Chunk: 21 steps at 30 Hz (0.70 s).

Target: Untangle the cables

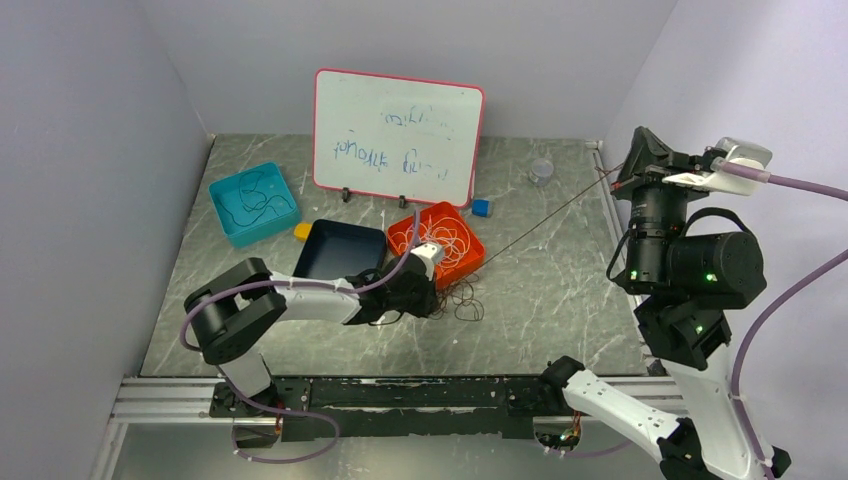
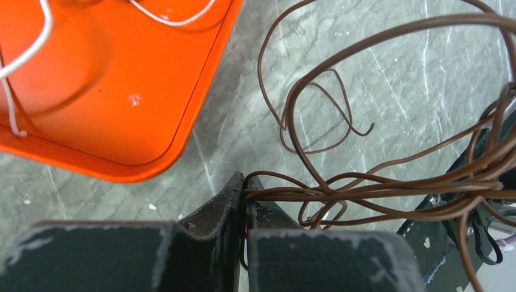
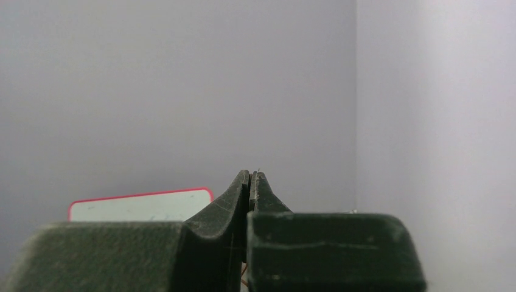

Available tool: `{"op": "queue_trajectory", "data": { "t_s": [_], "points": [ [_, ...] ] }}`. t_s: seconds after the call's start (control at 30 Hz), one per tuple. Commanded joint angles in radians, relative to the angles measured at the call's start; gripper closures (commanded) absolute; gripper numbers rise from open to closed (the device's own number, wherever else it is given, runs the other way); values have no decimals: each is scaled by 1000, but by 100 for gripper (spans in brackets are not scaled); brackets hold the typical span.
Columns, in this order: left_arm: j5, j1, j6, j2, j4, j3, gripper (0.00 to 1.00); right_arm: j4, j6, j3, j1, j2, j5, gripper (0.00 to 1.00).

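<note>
Brown cable (image 2: 389,188) lies in a loose tangle of loops on the grey marbled table (image 1: 560,300), just in front of the near corner of the orange tray (image 2: 122,109). Several of its strands run together in a bundle into the left gripper (image 2: 245,181), whose fingers are pressed closed on them low over the table, beside the tray's rim. From the tangle, one strand (image 1: 550,220) rises taut in a straight diagonal to the right gripper (image 3: 251,176), which is held high near the right wall. Its fingers are pinched together, and the strand ends at them in the overhead view. The right wrist view itself shows the closed tips against the lilac wall.

White cable (image 1: 452,240) sits coiled inside the orange tray. Black cable (image 1: 255,200) lies curled in the teal tray (image 1: 222,190) at the far left of the table. Between these two trays is a dark blue tray (image 1: 340,250), partly covered by the left arm. A whiteboard (image 1: 400,135) with a red frame stands upright behind the trays.
</note>
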Motion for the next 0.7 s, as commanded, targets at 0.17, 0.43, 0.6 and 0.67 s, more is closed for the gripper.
{"op": "queue_trajectory", "data": {
  "t_s": [0.17, 0.43, 0.6, 0.67],
  "points": [
    [-84, -6, -43, -17, -138, -91, 93, 285, -265, 22, -3, -37, 125, 100],
    [-99, -4, -32, 2, -160, -79, 93, 278, -288, 92, 0, -39, 70, 100],
    [-110, -5, -24, -35, -176, -73, 93, 132, -186, 82, 9, -25, 117, 100],
    [-96, -5, -12, -74, -168, -67, 93, 11, -76, 62, 17, -14, 118, 100]
  ]
}}
